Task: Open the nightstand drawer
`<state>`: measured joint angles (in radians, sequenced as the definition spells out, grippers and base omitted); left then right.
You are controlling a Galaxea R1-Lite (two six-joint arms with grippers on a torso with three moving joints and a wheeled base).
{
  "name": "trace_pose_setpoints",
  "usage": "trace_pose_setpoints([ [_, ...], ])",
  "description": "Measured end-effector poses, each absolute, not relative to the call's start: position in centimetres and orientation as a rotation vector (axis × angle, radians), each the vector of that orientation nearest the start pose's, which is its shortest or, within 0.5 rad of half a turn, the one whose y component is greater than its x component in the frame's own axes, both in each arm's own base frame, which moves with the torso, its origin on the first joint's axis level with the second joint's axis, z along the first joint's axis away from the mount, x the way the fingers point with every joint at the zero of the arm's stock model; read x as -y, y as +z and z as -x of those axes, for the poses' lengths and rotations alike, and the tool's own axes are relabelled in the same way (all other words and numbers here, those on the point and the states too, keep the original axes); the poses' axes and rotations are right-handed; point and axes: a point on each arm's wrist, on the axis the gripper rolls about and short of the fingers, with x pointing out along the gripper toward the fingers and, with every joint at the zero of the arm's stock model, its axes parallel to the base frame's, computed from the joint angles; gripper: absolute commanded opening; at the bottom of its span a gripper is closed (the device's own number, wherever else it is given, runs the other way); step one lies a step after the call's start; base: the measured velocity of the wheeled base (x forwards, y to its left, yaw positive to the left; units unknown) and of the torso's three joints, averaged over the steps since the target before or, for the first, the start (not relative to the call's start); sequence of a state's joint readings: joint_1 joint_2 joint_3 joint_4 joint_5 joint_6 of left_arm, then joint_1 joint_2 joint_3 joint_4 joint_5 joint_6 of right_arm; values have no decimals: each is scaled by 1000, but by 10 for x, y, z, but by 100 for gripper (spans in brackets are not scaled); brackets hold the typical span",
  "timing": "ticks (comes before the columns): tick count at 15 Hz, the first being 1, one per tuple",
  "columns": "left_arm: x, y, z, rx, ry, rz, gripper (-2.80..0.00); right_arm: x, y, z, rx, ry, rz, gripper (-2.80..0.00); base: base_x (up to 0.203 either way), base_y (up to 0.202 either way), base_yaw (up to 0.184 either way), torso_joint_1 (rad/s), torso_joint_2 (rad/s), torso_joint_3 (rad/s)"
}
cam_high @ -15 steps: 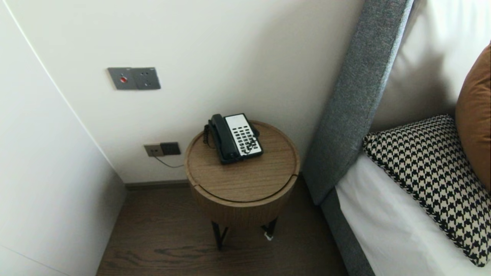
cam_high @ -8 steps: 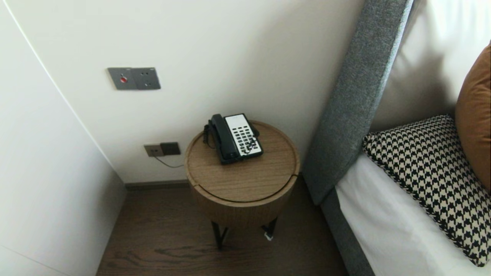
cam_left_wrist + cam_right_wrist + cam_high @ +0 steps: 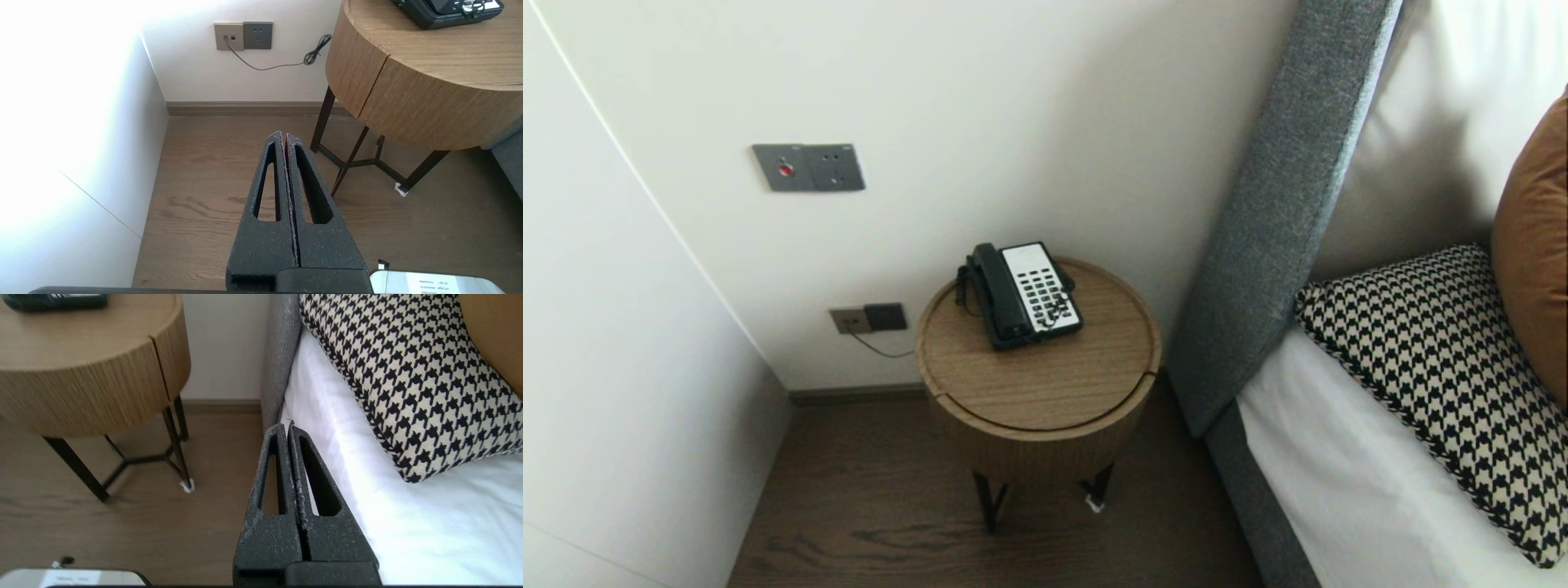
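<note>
Hovering low with the left gripper (image 3: 284,134) above the brown wood-plank floor (image 3: 204,183), black fingers (image 3: 261,249) pinched fully together, gripping nothing. Pointing toward the corner of the white wall (image 3: 196,77), just beside the thin black metal legs (image 3: 351,163) of the round wooden side table (image 3: 429,110), clear of them. Spotting, on that wall beyond, a pair of wall socket plates (image 3: 244,36), one beige, one dark grey, side by side, with a thin dark cable (image 3: 278,65) trailing from the beige one toward the table.

Holding the right gripper (image 3: 287,425) on the other side of that table, over the edge of the white bed sheet (image 3: 429,522), closed tight too, and empty. Lying near its tips, a black-and-white houndstooth cushion (image 3: 408,384), resting on the sheet, apart from the gripper. Standing between bed and table, the grey fabric headboard (image 3: 278,355).

Sitting on the table top toward the wall, seen from the head camera, a black desk telephone (image 3: 1023,296) with a white keypad, handset on its cradle along the left side. Leaning on the houndstooth cushion, a plain orange-brown cushion (image 3: 1535,245). Mounted higher on the wall, a grey switch plate (image 3: 807,167) with a red dot.
</note>
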<state>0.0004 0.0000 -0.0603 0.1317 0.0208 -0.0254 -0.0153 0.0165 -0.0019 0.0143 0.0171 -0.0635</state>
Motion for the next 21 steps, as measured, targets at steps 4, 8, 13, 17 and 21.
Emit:
trace_pose_setpoints([
  [4, 0, 78, 28, -72, 22, 25, -280, 0, 75, 23, -12, -11, 11, -280, 0, 0, 0, 0, 0, 0],
  [8, 0, 78, 28, -71, 22, 25, -280, 0, 74, 23, -11, -12, 10, -280, 0, 0, 0, 0, 0, 0],
  [13, 0, 78, 28, -71, 22, 25, -280, 0, 74, 23, -10, -12, 11, -280, 0, 0, 0, 0, 0, 0],
  [17, 0, 78, 28, -71, 22, 25, -280, 0, 74, 23, -10, -12, 11, -280, 0, 0, 0, 0, 0, 0],
  [21, 0, 78, 28, -72, 22, 25, -280, 0, 74, 23, -11, -12, 11, -280, 0, 0, 0, 0, 0, 0],
])
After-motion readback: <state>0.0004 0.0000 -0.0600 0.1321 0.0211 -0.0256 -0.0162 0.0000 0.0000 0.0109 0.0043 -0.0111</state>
